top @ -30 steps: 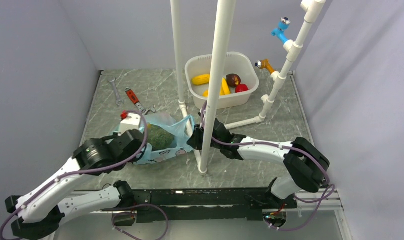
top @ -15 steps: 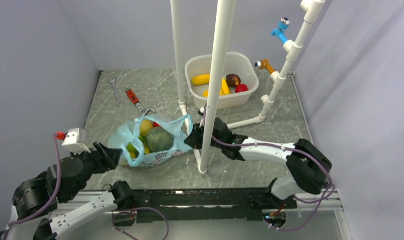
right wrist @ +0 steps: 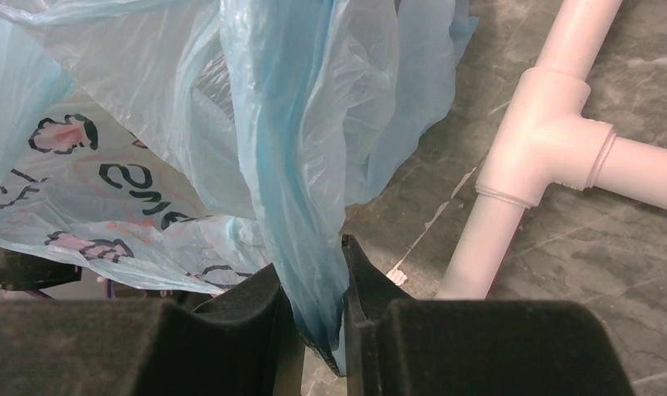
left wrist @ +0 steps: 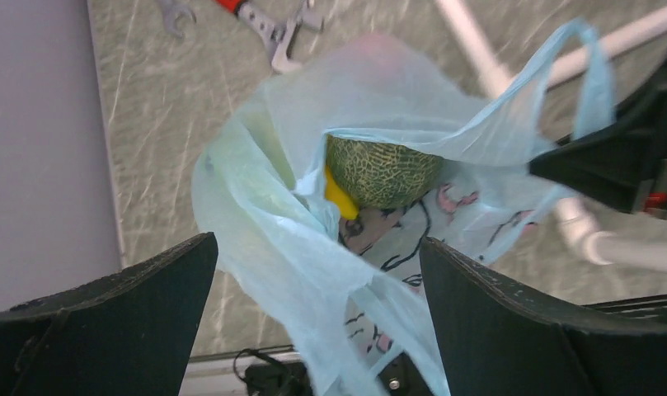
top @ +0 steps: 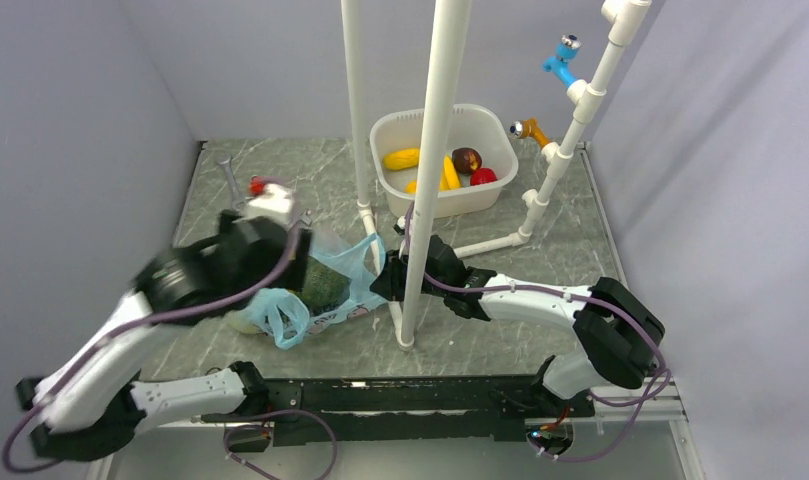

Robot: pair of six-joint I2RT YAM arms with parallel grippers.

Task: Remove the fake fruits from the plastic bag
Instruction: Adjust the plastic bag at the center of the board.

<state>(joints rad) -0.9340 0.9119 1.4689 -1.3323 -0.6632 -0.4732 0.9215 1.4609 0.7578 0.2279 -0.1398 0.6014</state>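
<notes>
On the left of the table my left gripper (left wrist: 317, 241) hangs over the bag (left wrist: 379, 107) with its fingers spread wide. I can't tell if they touch the plastic. Beyond them, at the top of the left wrist view, lies a wrench (left wrist: 276, 29), just past the bag's far edge.

The bag sits on the table near the middle, between the two arms, crumpled, with its mouth open toward the left wrist camera. Inside, a netted green fruit (left wrist: 383, 169) shows through the opening. A yellow fruit (left wrist: 336, 194) is wedged against its left side, mostly hidden. From the top view the green one shows at the bag's middle, with the left arm over the bag's left part. One loop handle sticks up to the right, next to the right gripper (right wrist: 313, 272).

That gripper is clamped on a bunched fold of the bag's blue plastic, which is pinched tight between the pads. The rest of the bag fans out above the fingers, its dark print showing on the left. Just right of it a white pipe (right wrist: 552, 132) with a tee joint lies on the table.

At the back, just right of the middle, is the tub (top: 390, 135), well apart from the bag. In it are a lemon-like fruit (top: 402, 158), a banana (top: 450, 172), a dark fruit (top: 467, 158) and a red fruit (top: 483, 177).
</notes>
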